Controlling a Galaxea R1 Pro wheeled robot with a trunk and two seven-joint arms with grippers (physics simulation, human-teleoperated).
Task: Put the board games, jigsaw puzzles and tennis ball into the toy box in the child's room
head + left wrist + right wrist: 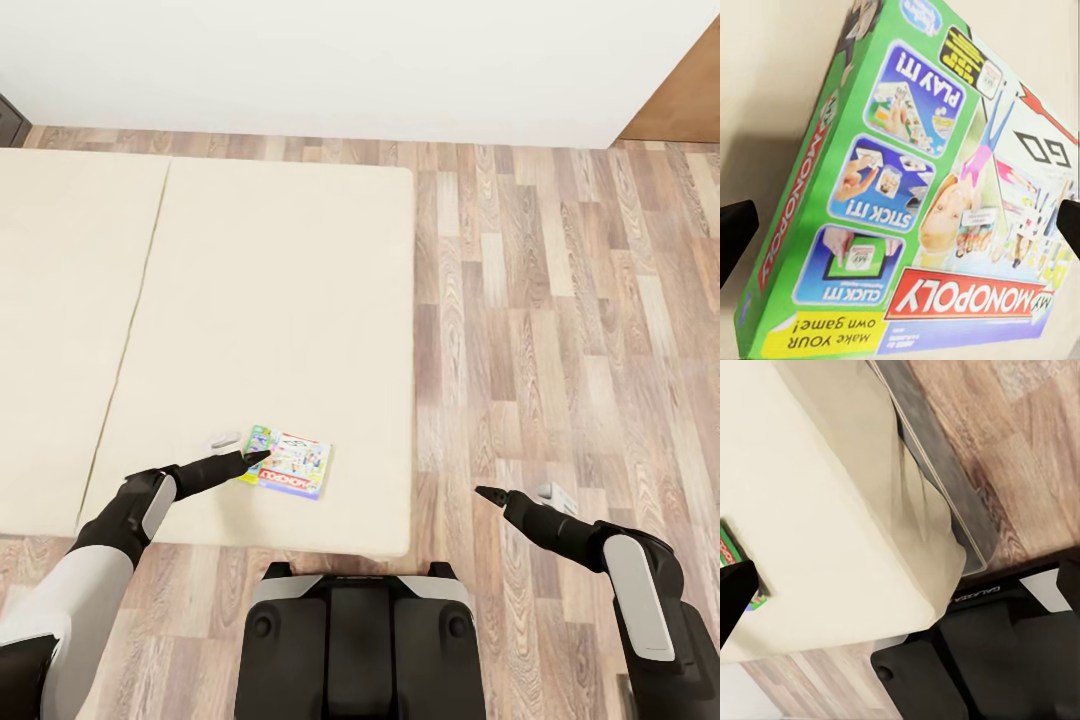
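Here a cream bed [250,330] fills the left of the head view, over wood-plank floor [560,330] below a white wall [350,60]. The green-pink board game [290,463], lettered "MY MONOPOLY", lies at lower centre. The left gripper [238,452] spreads wide over it; the right gripper [515,493] hangs open over floor.

A cream bed [250,330] stands on a wood-plank floor [560,330] against a white wall [350,60]. A brown panel [685,100], perhaps a door, is at the far right.
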